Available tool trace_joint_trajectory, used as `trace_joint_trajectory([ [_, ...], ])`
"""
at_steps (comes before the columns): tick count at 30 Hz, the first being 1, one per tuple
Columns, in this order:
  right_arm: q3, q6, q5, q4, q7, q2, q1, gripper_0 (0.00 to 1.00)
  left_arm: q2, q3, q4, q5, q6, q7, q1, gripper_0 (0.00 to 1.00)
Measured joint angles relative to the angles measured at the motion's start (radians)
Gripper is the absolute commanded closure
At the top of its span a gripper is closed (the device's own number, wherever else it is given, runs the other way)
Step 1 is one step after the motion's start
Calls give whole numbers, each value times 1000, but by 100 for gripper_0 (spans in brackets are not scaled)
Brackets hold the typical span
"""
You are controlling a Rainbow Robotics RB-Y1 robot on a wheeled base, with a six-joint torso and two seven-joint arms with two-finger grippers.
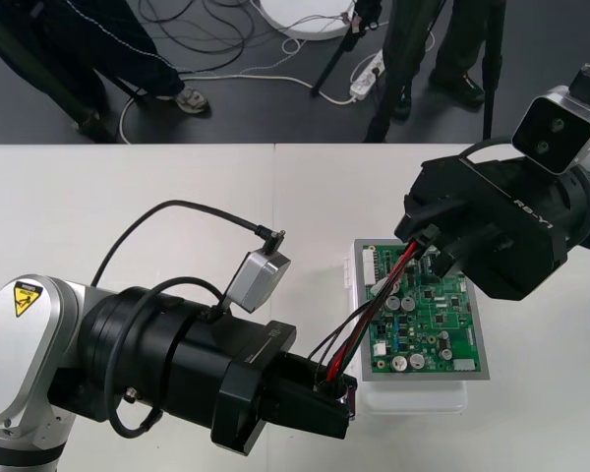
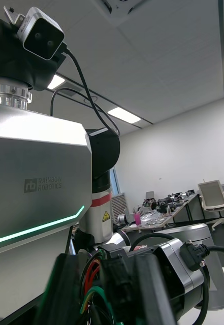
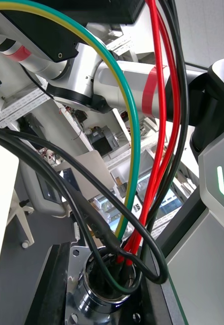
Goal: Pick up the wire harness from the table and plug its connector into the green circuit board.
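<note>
Front view: green circuit board [image 1: 433, 310] on its white base [image 1: 413, 398], right of the desk's [image 1: 177, 187] centre. The wire harness [image 1: 374, 311] is held above the desk, stretched btwn both arms. Left gripper [image 1: 336, 391], by the base's near-left corner, pinches the metal socket [image 3: 102, 287]. Right gripper [image 1: 428, 246], over the board's far-left corner, pinches the plug end; plug itself visible in the right wrist view. Risk: wires look taut, so pulling apart could yank the plug free. No containers; base holds only the board.
</note>
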Motion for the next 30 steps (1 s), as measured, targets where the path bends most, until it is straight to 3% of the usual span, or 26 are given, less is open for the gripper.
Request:
trace_joint_trajectory([
  [17,0,-4,0,-1,0,-1,0,100,0,0,0,-1,0,-1,0,98],
  [18,0,-4,0,-1,0,-1,0,100,0,0,0,-1,0,-1,0,64],
  [19,0,-4,0,-1,0,-1,0,100,0,0,0,-1,0,-1,0,37],
  [20,0,-4,0,-1,0,-1,0,100,0,0,0,-2,0,-1,0,19],
  [22,0,-4,0,-1,0,-1,0,100,0,0,0,-2,0,-1,0,0],
  [30,0,-4,0,-1,0,-3,1,100,0,0,0,-5,0,-2,0,0],
])
